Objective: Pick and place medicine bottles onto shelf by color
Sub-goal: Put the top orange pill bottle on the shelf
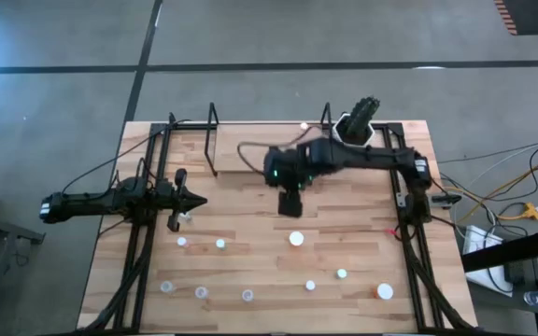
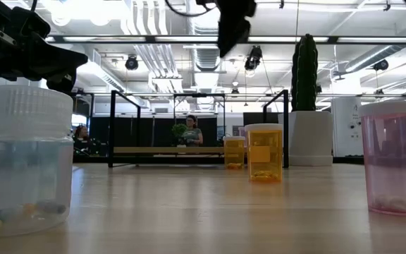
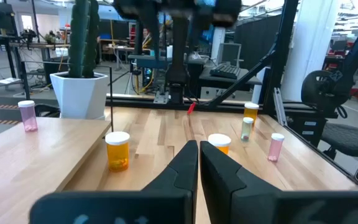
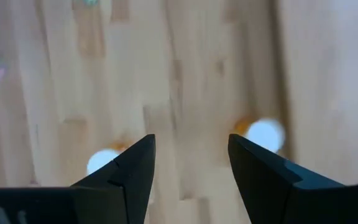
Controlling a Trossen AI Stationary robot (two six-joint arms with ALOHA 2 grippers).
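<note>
Several white-capped medicine bottles stand on their bases across the near half of the table, among them an orange one (image 1: 296,239) and a clear one (image 2: 27,169). A pink bottle (image 3: 27,116) stands on the shelf (image 1: 250,135) at the far edge. My right gripper (image 1: 290,203) hangs high over the table's middle, slanting down, open and empty; below it the right wrist view shows two orange bottles (image 4: 264,133). My left gripper (image 1: 194,199) waits shut and level at the table's left, with an orange bottle (image 3: 117,150) ahead of it.
A white hexagonal pot with a cactus (image 1: 355,129) stands at the far right beside the shelf. Black frame rails (image 1: 143,243) run along both sides of the table. Bare wood lies between the shelf and most of the bottles.
</note>
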